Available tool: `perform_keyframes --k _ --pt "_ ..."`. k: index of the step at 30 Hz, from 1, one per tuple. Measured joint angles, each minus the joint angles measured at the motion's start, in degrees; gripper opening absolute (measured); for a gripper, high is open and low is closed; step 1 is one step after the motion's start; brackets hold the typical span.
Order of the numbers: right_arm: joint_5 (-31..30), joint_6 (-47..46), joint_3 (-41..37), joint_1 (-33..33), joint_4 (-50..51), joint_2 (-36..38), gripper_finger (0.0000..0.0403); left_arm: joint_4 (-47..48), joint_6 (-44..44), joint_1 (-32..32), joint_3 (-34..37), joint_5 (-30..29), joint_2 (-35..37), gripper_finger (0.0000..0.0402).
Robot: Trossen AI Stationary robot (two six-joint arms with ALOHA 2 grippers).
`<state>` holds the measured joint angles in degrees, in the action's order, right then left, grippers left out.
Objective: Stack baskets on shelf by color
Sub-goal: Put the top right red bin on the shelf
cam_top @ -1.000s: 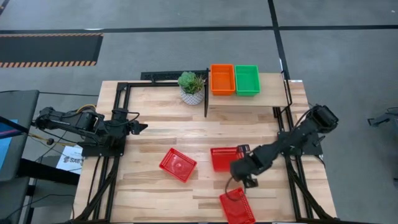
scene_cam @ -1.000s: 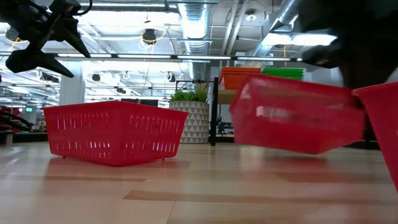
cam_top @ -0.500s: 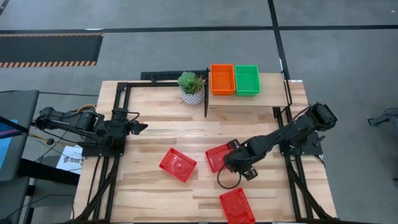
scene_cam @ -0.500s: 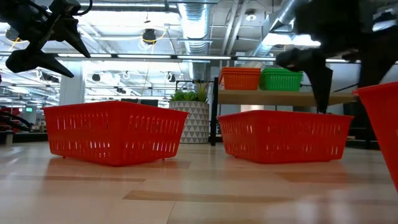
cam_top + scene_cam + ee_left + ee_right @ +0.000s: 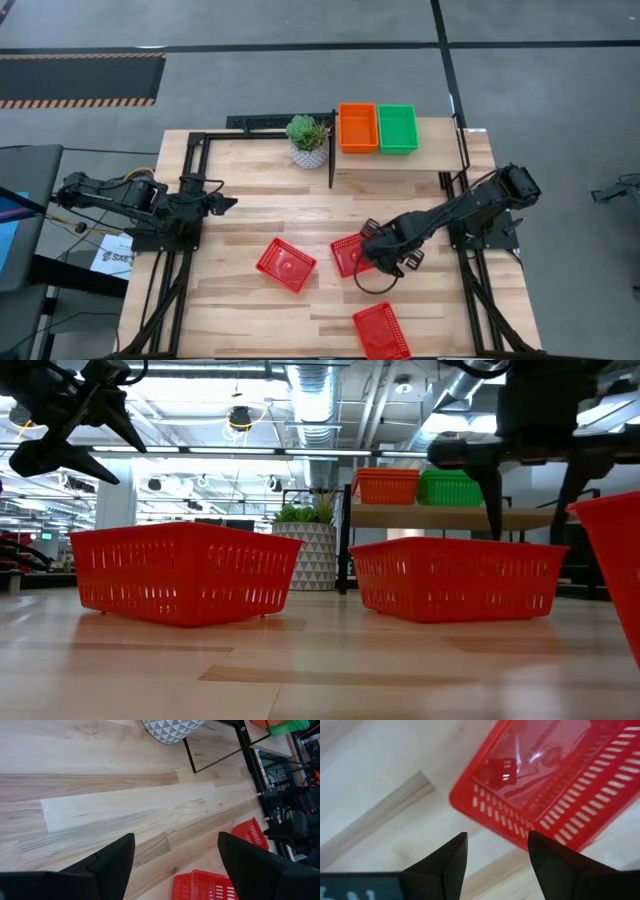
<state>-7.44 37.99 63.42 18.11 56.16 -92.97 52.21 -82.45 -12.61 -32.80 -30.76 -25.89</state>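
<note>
Lowered right gripper, fingers parted, at basket rim

Shelf right end bare; plant blocks its left.

The wooden table is holding three red baskets, a potted plant and the shelf, which is carrying an orange basket and a green basket.
</note>
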Motion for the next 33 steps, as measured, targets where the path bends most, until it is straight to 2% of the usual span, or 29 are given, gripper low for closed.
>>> perform_keyframes --k 6,17,28,33 --pt "0.02 1.12 -0.09 -1.49 -0.34 -0.02 0.0225 -0.02 -0.73 0.01 0.0 -0.53 0.0 0.0274" --pt "-0.02 3.0 -3.4 -2.15 -7.17 -0.09 0.0213 -0.02 -0.77 -0.01 0.0 -1.42 0.0 0.0274" --pt "2.99 2.56 -3.41 -2.15 -8.3 -0.09 0.0076 0.0 -0.5 0.01 0.0 -1.45 0.0 0.0274" --pt "4.27 -0.73 -3.41 -2.16 -8.22 -0.09 0.0023 0.0 -0.36 -0.01 0.0 -1.53 0.0 0.0274"
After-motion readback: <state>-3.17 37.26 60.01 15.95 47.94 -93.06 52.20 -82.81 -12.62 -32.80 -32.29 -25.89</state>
